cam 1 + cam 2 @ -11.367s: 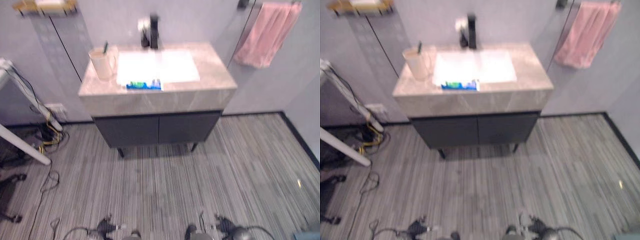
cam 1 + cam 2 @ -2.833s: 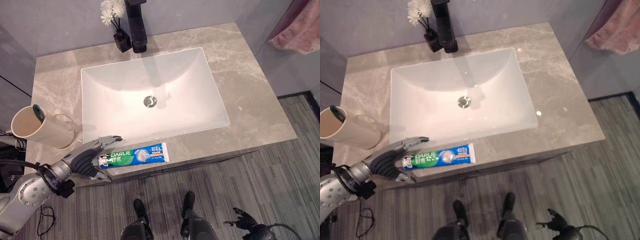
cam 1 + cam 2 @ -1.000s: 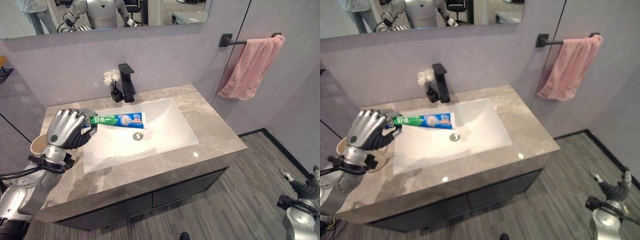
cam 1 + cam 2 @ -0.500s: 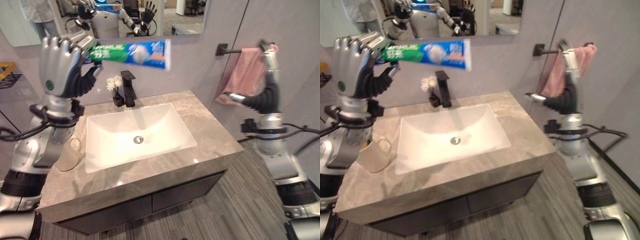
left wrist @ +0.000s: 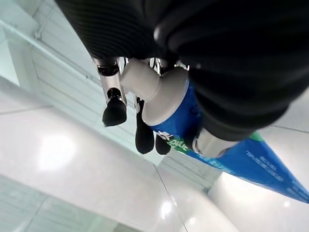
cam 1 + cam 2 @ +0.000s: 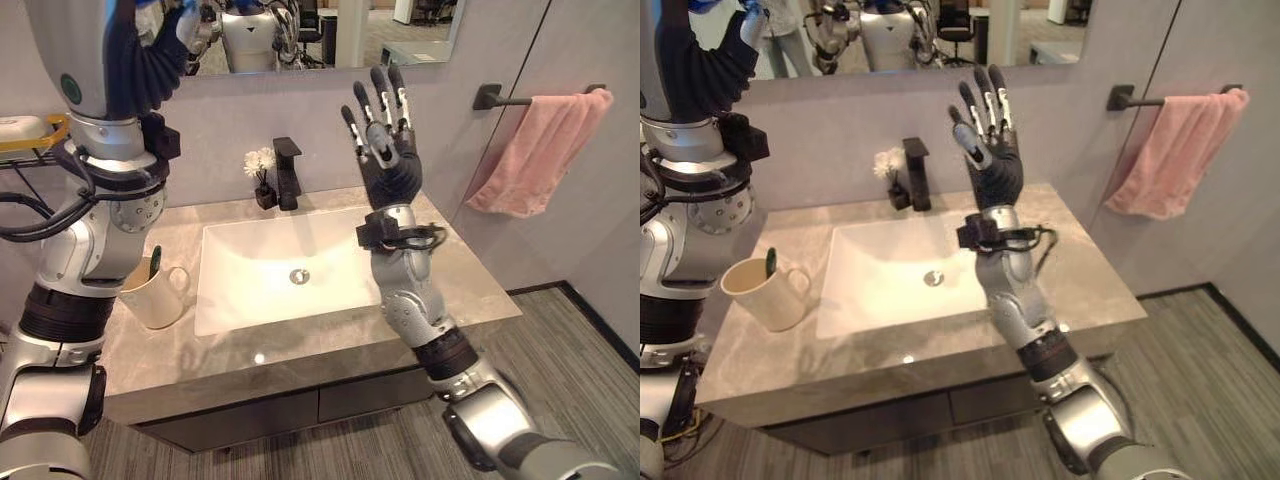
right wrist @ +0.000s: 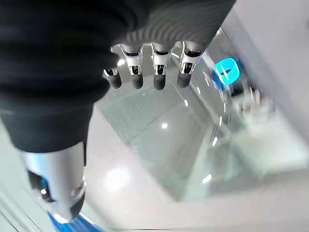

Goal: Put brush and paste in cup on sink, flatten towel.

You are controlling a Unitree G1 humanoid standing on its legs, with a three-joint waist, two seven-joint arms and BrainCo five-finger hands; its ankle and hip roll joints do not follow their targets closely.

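So the left hand point(image 5: 203, 72) has its fingers point(image 5: 115, 111) curled around the blue and green toothpaste tube with the white screw cap point(image 5: 193, 125), thumb pressed on the other side, and the tube sticks out past the hand with the cap end right up by the palm; in the head views that arm is raised way up above the grey marble counter point(image 6: 470, 290), so high the hand itself runs off the top edge. The right hand point(image 6: 385, 140) is up too, above the counter's right side, palm toward the head and fingers point(image 6: 378, 95) straight and spread apart, holding nothing. Using the white rectangular sink basin point(image 6: 250, 265) as the reference: the beige ceramic mug with a handle point(image 6: 152, 292) sits on the counter just to the left of it, and a dark green toothbrush point(image 6: 154, 262) is standing inside the mug, poking out over the rim. Behind the basin there's a black boxy faucet point(image 6: 288, 170), with a little dark vase of white flowers point(image 6: 262, 175) right beside it on its left. Well off to the right of the basin, a pink towel point(image 6: 535, 150) hangs bunched up and uneven on a black wall bar point(image 6: 500, 99). Up left of the basin there's a gold wire shelf point(image 6: 40, 135) on the wall.
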